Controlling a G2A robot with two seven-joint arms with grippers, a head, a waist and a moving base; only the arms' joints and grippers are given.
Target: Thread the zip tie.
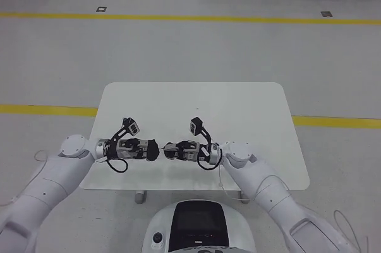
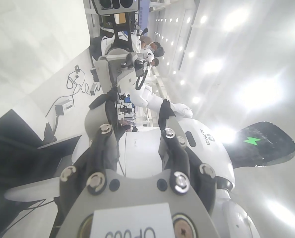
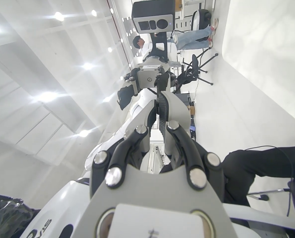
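Observation:
Over the front part of the white table (image 1: 190,107) my two grippers face each other tip to tip. My left gripper (image 1: 152,150) is open; in its wrist view the left gripper (image 2: 136,102) has its black-tipped fingers (image 2: 166,110) spread wide with nothing between them. My right gripper (image 1: 169,150) is shut, and in the right wrist view the right gripper (image 3: 159,95) has its ribbed pads pressed together. A thin black zip tie (image 1: 160,151) runs between the two grippers. The zip tie (image 3: 152,91) sticks out at the right fingertips, toward the left gripper (image 3: 162,80) just beyond.
The table's front edge (image 1: 177,188) lies just below both arms. The floor beyond carries yellow lines (image 1: 38,109). A wrist camera (image 1: 195,124) stands up from each arm.

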